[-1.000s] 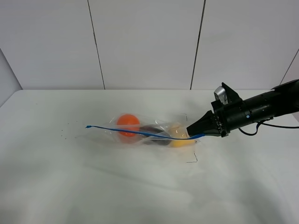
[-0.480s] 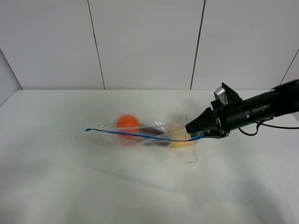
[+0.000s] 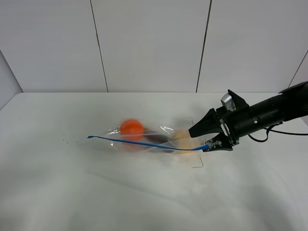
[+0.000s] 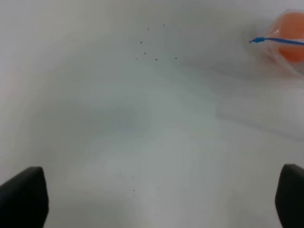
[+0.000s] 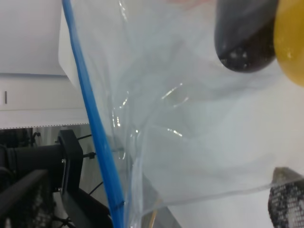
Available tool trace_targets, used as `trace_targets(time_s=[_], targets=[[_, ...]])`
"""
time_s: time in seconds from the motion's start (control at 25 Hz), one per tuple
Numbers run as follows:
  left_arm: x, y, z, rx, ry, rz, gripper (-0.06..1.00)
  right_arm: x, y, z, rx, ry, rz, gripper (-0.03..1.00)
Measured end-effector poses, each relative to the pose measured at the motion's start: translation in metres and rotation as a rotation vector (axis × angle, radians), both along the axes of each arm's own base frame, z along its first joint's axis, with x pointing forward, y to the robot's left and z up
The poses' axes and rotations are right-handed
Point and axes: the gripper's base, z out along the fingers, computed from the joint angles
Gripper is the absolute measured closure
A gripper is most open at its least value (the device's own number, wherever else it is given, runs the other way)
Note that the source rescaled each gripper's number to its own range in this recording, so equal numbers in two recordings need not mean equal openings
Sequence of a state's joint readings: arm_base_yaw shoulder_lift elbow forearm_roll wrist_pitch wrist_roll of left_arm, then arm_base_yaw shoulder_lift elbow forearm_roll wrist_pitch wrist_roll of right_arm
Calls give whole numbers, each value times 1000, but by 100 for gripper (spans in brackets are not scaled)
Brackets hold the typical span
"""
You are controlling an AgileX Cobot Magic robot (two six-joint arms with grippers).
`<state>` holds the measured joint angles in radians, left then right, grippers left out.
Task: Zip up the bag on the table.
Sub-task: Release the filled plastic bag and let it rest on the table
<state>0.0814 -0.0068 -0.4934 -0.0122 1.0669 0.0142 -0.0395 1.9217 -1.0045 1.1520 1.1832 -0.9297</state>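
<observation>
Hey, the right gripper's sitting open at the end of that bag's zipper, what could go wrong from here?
1. The blue zipper strip lies between the open jaws of the right gripper, so pulling back could snag it and drag the bag.
2. The bag is loose on the table, with the left gripper hovering off to the side; the orange fruit may roll and shift it.

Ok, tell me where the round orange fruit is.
In the exterior high view the round orange fruit sits inside the clear plastic bag, at its left end, behind the blue zipper strip.
</observation>
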Motion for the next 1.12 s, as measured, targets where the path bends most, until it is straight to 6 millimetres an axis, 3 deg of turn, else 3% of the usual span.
trace_targets(time_s=[0.44, 0.88, 1.12], targets=[[0, 0, 0, 0, 0, 0, -6, -4, -2, -1, -36, 33, 25, -3], [0, 0, 0, 2, 0, 1, -6, -9, -8, 25, -147, -22, -18, -3], [0, 0, 0, 2, 0, 1, -6, -15, -17, 42, -305, -70, -59, -3]])
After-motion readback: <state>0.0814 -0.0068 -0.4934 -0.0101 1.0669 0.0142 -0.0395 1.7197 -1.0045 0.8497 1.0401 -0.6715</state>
